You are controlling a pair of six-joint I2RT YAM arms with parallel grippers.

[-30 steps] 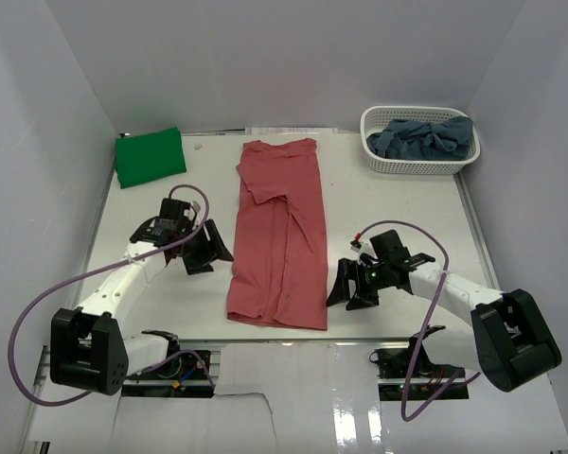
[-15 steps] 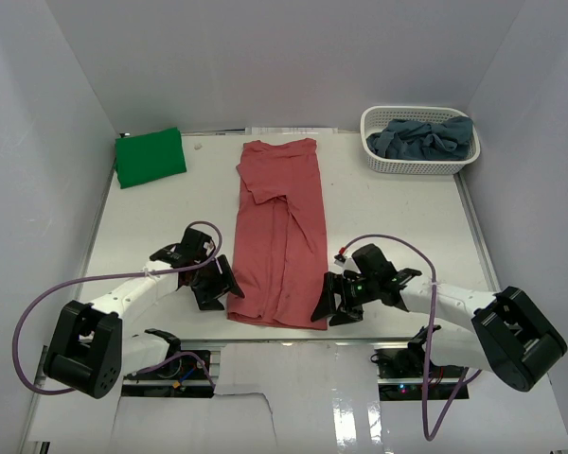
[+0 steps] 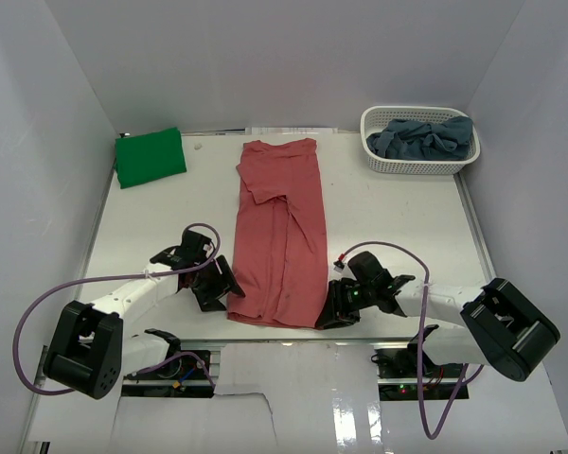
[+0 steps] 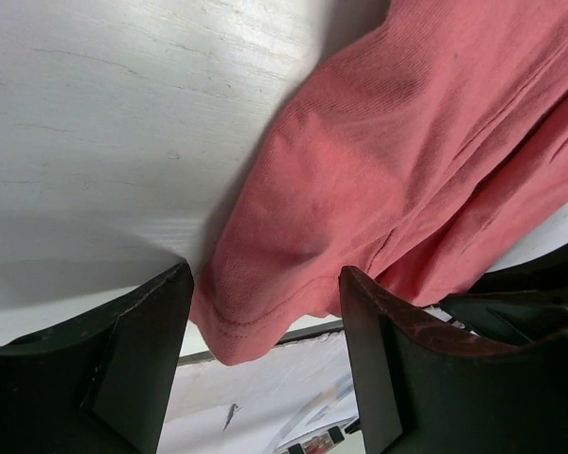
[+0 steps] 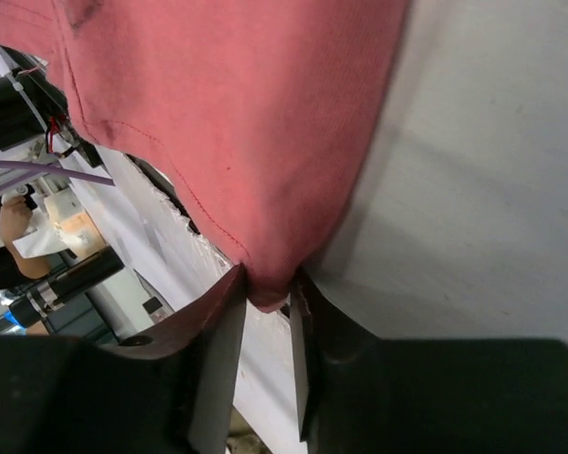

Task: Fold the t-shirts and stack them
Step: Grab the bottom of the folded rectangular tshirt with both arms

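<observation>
The white table (image 3: 398, 218) is carrying everything. The salmon-red t-shirt (image 3: 279, 236) is lying lengthwise down its middle, folded into a narrow strip, with the collar end toward the far wall and the hem at the near edge. The white basket (image 3: 417, 166) is sitting at the far right corner, holding the crumpled grey-blue t-shirts (image 3: 426, 137), and the folded green t-shirt (image 3: 150, 157) is resting at the far left corner, well apart from both arms. The left gripper (image 4: 263, 274) is sitting low at the hem's near left corner with its jaws standing wide apart, and that corner is lying between them, unpinched. The right gripper (image 5: 267, 284) is pressing down at the hem's near right corner, its fingers (image 5: 218, 322) drawn close and pinching the tip of the cloth right at the table's edge
</observation>
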